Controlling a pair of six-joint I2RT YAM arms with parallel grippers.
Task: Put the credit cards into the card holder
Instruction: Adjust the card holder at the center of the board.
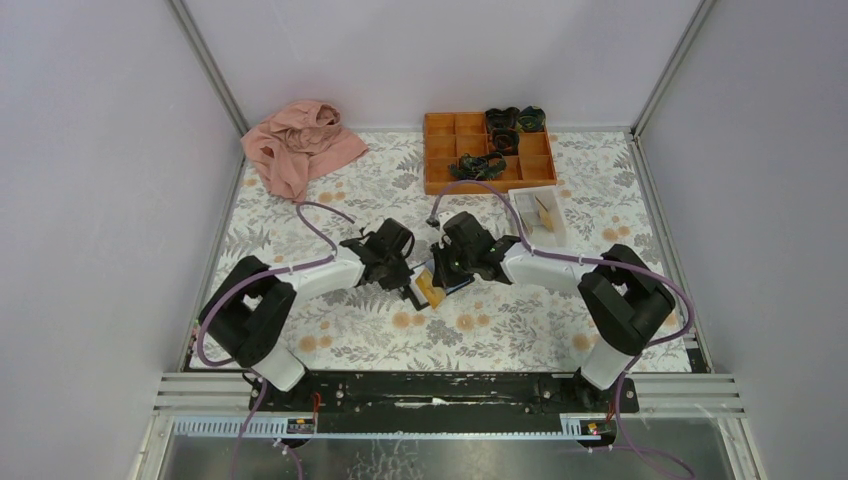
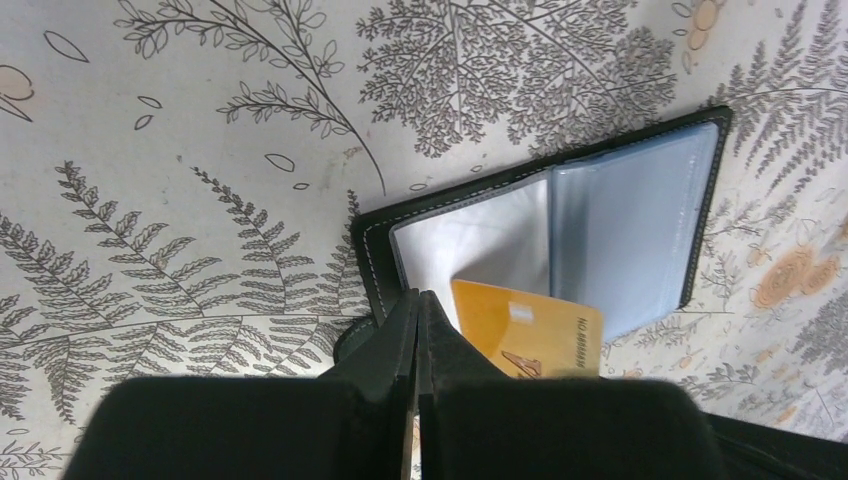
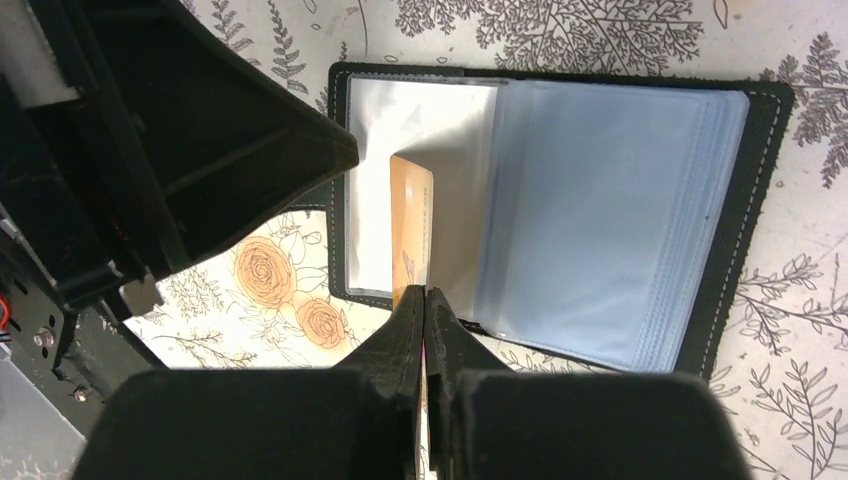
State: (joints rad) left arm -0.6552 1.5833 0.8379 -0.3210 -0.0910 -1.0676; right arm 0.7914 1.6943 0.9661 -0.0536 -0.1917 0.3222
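The card holder (image 1: 452,284) lies open on the table between both arms, black with light-blue pocket panels (image 2: 625,225), also in the right wrist view (image 3: 610,210). My right gripper (image 3: 424,296) is shut on an orange-yellow credit card (image 3: 410,225), held on edge with its far end over the holder's white left panel; the card also shows in the left wrist view (image 2: 530,335). My left gripper (image 2: 418,298) is shut, its tip at the holder's black near edge; nothing shows between its jaws. Another tan card (image 1: 545,208) stands in the small white tray (image 1: 530,196).
An orange compartment tray (image 1: 440,150) with dark items stands at the back, right of centre. A pink cloth (image 1: 298,148) lies at the back left. Grey walls enclose the flowered table on three sides.
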